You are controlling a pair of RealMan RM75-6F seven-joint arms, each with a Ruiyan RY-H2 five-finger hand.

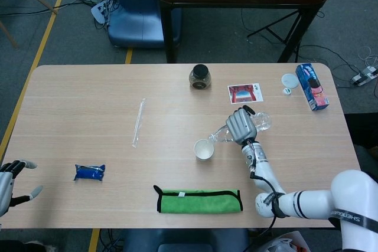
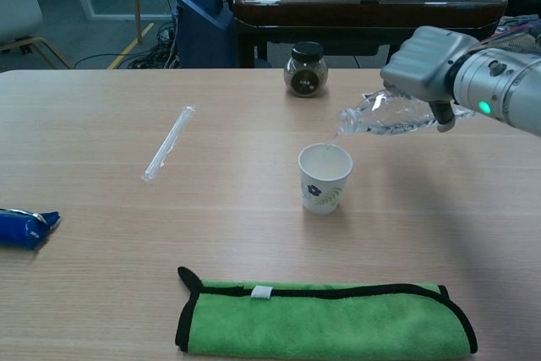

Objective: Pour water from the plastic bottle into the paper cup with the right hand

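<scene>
A: Where was the bottle?

B: In the right hand, held above the bench and tipped nearly flat, its open mouth just over the rim of the cup. I judged that tilt deliberate: the neck had to drop below the body for water to run, and the mouth had to sit over the opening so nothing hit the wood.

A: And the fingers?

B: Wrapped around the bottle's middle, pinching it firmly. The clear plastic looked crumpled there. The left hand sat at the bench's near left edge, fingers spread and holding nothing, well apart from the work.

A: How did the bottle look otherwise?

B: Clear, uncapped, with little water visible inside. A thin pale streak seemed to join the mouth to the cup, so pouring was probably under way, though I couldn't tell how full the cup was.

A: The cup?

B: White paper with a leaf print, upright, standing alone in the middle of the bench. A green cloth lay in front of it, likely there for spills. A jar stood behind, a straw to the left, and a blue packet further left.

A: The risk?

B: A soft bottle squeezed harder could spurt past that light cup.
</scene>
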